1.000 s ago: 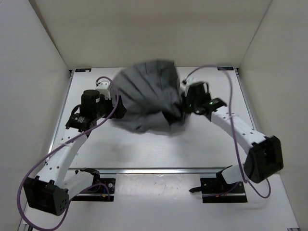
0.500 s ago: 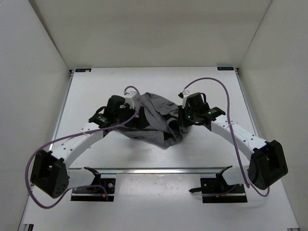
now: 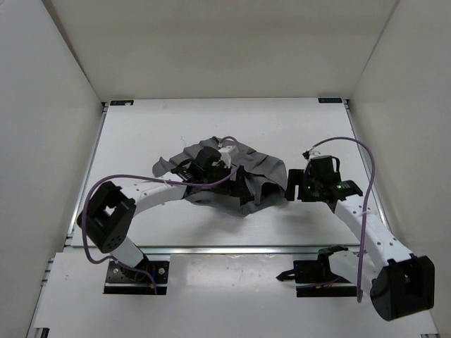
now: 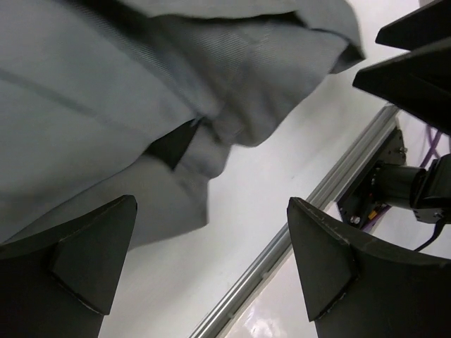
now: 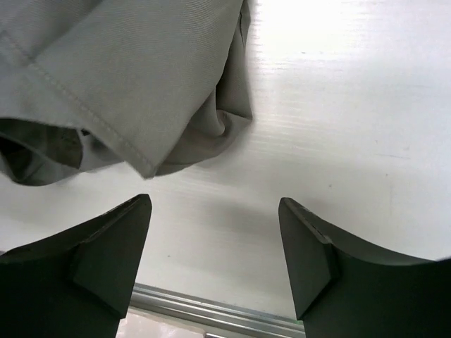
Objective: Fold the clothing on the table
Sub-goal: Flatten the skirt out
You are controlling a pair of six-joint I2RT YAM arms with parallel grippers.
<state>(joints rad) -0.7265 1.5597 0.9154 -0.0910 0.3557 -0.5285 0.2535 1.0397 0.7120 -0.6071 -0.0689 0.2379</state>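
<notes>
Lying well off table (image 3: pixel 141 127) edges: clothing (image 3: pixel 262 174).

We find the clothing (image 3: pixel 262 173) heaped mid-desk (image 3: pixel 211 120), left jaws over it, right jaws just beside its right edge.

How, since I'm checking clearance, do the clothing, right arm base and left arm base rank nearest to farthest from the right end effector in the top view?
From the right end effector:
1. clothing, just to its left.
2. right arm base, at the near edge.
3. left arm base, near edge, far left.
</notes>
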